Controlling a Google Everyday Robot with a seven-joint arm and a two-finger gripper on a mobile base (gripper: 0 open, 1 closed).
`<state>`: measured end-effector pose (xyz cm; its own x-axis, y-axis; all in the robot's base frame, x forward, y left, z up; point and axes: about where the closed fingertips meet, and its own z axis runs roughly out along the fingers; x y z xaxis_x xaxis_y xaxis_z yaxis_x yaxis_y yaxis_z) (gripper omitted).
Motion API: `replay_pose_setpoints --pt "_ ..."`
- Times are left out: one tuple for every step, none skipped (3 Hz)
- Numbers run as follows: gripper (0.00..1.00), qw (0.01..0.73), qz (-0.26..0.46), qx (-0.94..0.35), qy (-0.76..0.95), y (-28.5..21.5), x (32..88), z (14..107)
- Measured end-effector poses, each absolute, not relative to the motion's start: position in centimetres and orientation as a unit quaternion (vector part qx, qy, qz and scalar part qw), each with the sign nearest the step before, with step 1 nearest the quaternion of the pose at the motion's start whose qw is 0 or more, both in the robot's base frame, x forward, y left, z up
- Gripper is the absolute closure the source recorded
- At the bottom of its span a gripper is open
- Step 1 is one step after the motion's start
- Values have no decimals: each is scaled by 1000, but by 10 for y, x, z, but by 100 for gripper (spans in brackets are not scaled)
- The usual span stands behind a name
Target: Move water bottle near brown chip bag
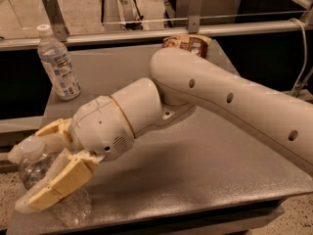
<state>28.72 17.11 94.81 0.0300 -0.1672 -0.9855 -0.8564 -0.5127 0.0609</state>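
The gripper (pixel 19 180) sits at the table's (pixel 195 180) near-left corner. Its pincer is apart, with one finger (pixel 58 185) in front of the water bottle (pixel 36 168) and the other behind it. Whether either finger presses on the plastic cannot be made out.

The water bottle stands at that same corner of the table. Its white cap shows above the near finger, which crosses its middle, so its label is hidden. Only the clear shoulder and the ribbed base show.

The arm (pixel 234 106) stretches from the table's right side across its middle and is cut off at the right edge. The chip bag (pixel 188 44) lies at the table's far edge. Only its brown top with cream trim peeks over the arm, and the rest is covered.

A second bottle (pixel 58 67), with a big white-and-blue label, stands upright at the table's far-left corner, well apart from the gripper. A metal rail (pixel 122 33) runs just beyond the table's far edge.
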Motion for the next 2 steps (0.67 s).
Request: replay_pose_setpoints --pt "87 330 543 -644 426 144 318 960" --pt "100 366 508 -632 457 109 359 976"
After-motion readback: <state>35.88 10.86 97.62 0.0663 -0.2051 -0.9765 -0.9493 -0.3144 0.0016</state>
